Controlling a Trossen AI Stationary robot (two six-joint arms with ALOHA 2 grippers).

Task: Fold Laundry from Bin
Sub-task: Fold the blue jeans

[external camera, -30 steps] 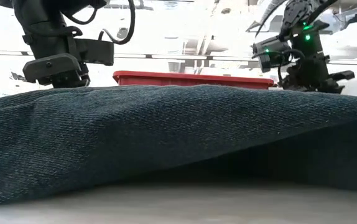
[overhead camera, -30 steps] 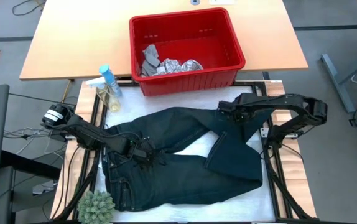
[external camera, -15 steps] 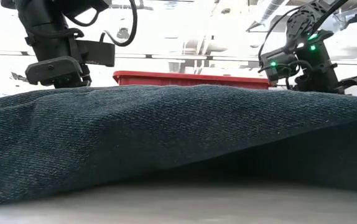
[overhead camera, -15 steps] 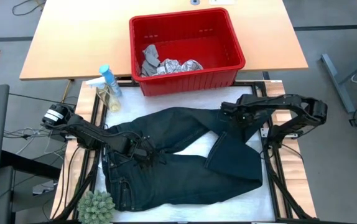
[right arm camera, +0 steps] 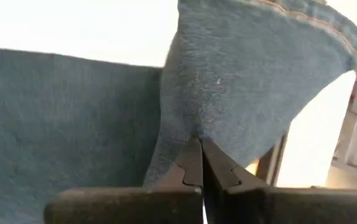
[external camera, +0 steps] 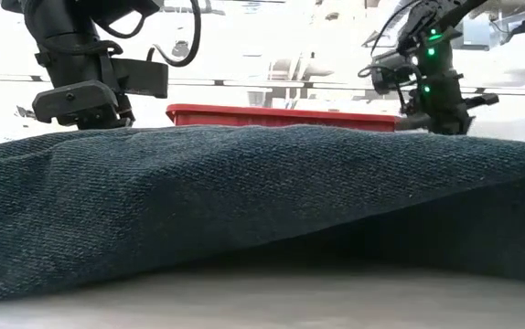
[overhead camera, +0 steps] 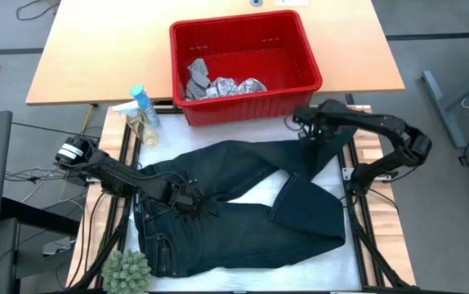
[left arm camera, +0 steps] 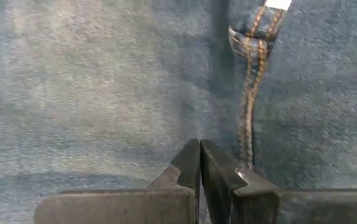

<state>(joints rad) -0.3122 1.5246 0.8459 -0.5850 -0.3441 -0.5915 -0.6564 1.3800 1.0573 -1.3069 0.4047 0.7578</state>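
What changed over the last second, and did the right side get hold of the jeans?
The right gripper closed on the trousers at a leg end and moved toward the bin. The left gripper stayed shut on the waist area.

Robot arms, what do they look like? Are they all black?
Mostly. Both arms are dark, jointed and thin, with black cables looping along them. The left arm has a pale band near its base. The right arm shows small green lights in the low view. The left gripper and right gripper each have two dark, pointed fingers.
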